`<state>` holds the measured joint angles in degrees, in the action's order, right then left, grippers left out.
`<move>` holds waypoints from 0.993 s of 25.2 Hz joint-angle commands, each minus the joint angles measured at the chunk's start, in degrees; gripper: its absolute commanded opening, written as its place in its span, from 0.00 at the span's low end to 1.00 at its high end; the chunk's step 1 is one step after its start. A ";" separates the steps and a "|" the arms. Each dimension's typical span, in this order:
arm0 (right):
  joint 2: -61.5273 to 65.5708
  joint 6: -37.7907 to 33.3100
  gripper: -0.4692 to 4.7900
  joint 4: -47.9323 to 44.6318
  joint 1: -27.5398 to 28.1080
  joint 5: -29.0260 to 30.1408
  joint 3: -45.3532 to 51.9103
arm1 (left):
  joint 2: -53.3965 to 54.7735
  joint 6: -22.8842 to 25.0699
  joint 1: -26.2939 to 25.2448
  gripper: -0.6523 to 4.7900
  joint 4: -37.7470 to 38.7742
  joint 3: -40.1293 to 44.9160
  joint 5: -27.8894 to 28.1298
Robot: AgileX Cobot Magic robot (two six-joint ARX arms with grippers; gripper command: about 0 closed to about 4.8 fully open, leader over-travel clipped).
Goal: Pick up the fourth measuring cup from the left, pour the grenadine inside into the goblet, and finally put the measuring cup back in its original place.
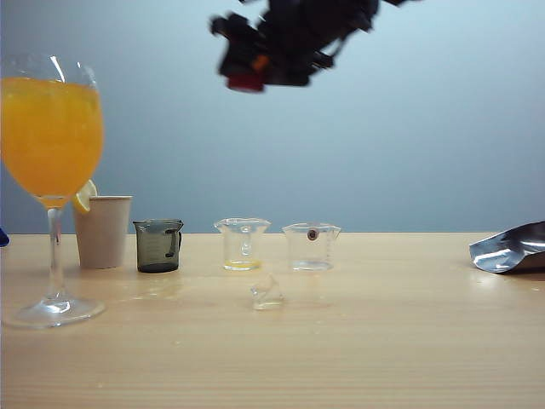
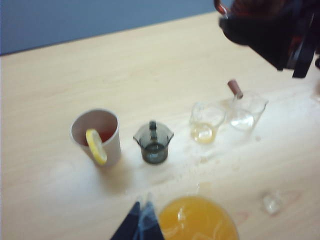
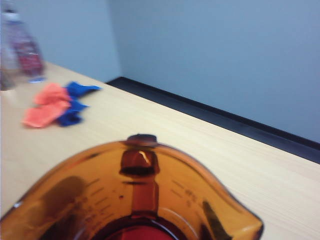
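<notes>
The fourth measuring cup [image 3: 145, 195], amber-brown with a pour spout, fills the lower part of the right wrist view, with dark red grenadine [image 3: 137, 234] in its bottom. My right gripper [image 3: 140, 227] is shut on it; the fingers [image 3: 216, 221] show as dark shapes through its walls. In the exterior view the right gripper [image 1: 294, 38] holds the cup [image 1: 247, 82] high above the table, right of the goblet [image 1: 51, 128]. The goblet stands far left, its bowl full of orange drink [image 2: 197, 220]. My left gripper [image 2: 142, 222] hovers beside the goblet's rim, its tips together and empty.
On the table stand a white paper cup [image 1: 103, 230] with a lemon slice [image 2: 96, 146], a smoky grey cup [image 1: 158, 245] and two clear cups [image 1: 243, 244] [image 1: 311, 246]. A small clear lump [image 1: 266, 294] lies in front of them. A silver pouch [image 1: 511, 249] lies far right.
</notes>
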<state>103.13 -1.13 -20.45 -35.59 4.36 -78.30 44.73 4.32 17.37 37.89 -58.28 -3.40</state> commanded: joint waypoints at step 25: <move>-0.50 24.33 0.35 5.29 -16.31 -0.37 -1.62 | -9.35 -0.11 -0.04 0.11 12.66 1.99 -1.99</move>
<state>103.15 21.12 -13.82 -51.31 5.23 -79.50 35.44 4.25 17.39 50.54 -56.23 -5.15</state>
